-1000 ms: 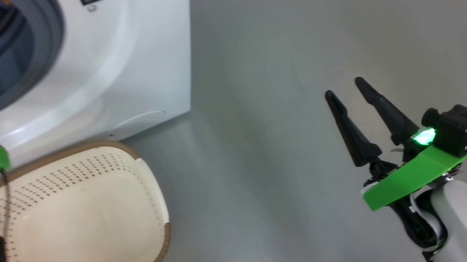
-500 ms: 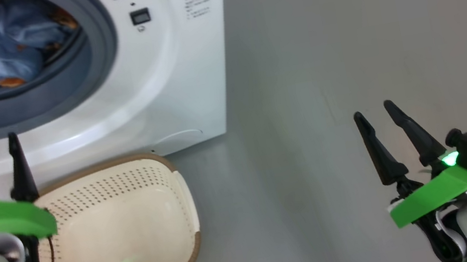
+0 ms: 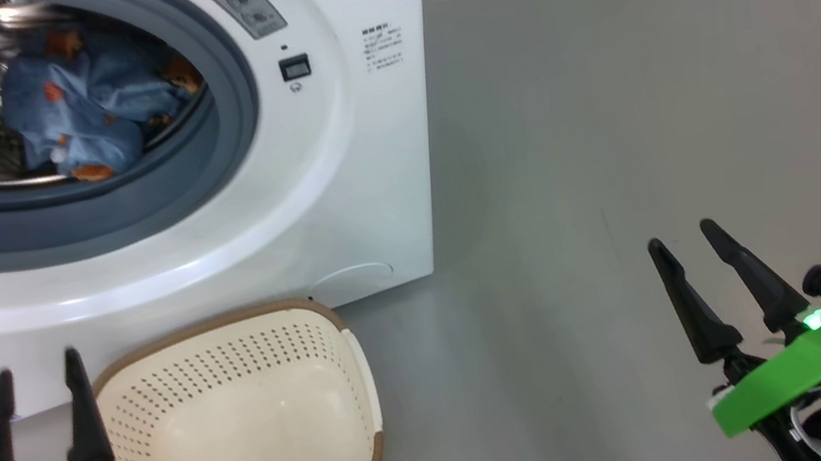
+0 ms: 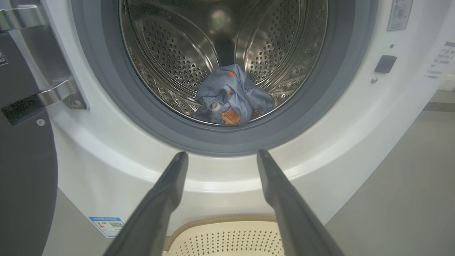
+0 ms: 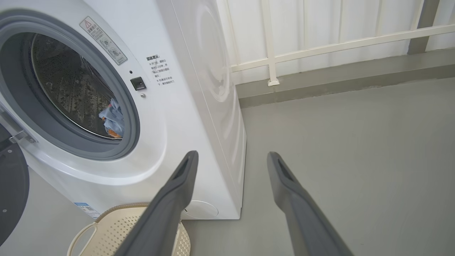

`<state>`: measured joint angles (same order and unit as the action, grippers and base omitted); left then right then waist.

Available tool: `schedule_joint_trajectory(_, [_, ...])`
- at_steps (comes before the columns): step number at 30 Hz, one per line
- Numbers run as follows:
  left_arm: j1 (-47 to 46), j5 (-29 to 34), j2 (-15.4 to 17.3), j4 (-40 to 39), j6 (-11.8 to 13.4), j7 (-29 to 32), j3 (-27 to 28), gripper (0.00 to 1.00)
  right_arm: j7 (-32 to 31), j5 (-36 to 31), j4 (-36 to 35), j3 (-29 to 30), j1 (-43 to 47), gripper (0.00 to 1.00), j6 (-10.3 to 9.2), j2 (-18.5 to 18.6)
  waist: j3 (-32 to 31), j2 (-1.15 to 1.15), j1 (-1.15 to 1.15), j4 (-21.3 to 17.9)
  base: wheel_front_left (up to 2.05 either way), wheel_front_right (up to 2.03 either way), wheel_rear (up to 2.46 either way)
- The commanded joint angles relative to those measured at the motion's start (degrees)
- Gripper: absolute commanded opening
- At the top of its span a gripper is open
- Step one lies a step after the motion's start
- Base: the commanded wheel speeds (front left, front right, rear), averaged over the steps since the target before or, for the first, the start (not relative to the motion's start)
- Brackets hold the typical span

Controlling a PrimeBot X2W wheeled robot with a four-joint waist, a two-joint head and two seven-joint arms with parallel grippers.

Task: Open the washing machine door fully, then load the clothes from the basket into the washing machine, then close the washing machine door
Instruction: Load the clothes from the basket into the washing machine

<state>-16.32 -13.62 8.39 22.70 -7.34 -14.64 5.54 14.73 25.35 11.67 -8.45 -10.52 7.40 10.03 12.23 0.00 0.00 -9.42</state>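
So the clothes [image 3: 92, 122] sit bunched inside the washing machine [image 3: 329, 152], around 11 o'clock in the head view. The basket [image 3: 231, 363] is on the floor [image 3: 608, 103] at 7 o'clock. The left gripper [image 3: 36, 370] and right gripper [image 3: 680, 237] both have their fingers spread apart. The door [image 4: 21, 170] is swung open at 9 o'clock in the left wrist view.

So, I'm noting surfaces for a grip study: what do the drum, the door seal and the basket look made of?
Drum: polished metal, probably steel, given mirror-like reflections and punched holes. Door seal: matte grey, apparently rubber, no glare. Basket: cream plastic, faintly glossy, with moulded rows of holes; its brown rim looks woven but may be moulded plastic too.
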Motion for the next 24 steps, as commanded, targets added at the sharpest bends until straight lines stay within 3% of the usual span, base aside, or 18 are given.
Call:
schedule_joint_trajectory(1, [1.6,0.9,1.0,-2.6,-0.1,-0.4,2.5,1.0,0.3,0.4,-1.4,-0.7,1.3,1.0,0.09,0.9,-1.3,0.0,0.0,0.6,0.0,0.0,0.0])
schedule_joint_trajectory(12, [8.9,0.5,-0.8,-9.0,-0.1,-0.4,4.2,1.0,0.3,0.5,-1.7,0.3,3.4,1.0,0.09,1.5,-2.7,0.0,0.0,1.1,0.0,0.0,0.0])
schedule_joint_trajectory(24, [10.1,0.5,-1.2,-10.1,-0.1,-0.4,4.3,1.0,0.3,0.3,-1.7,0.2,3.9,1.0,0.09,1.3,-3.5,0.0,0.0,1.1,0.0,0.0,0.0])
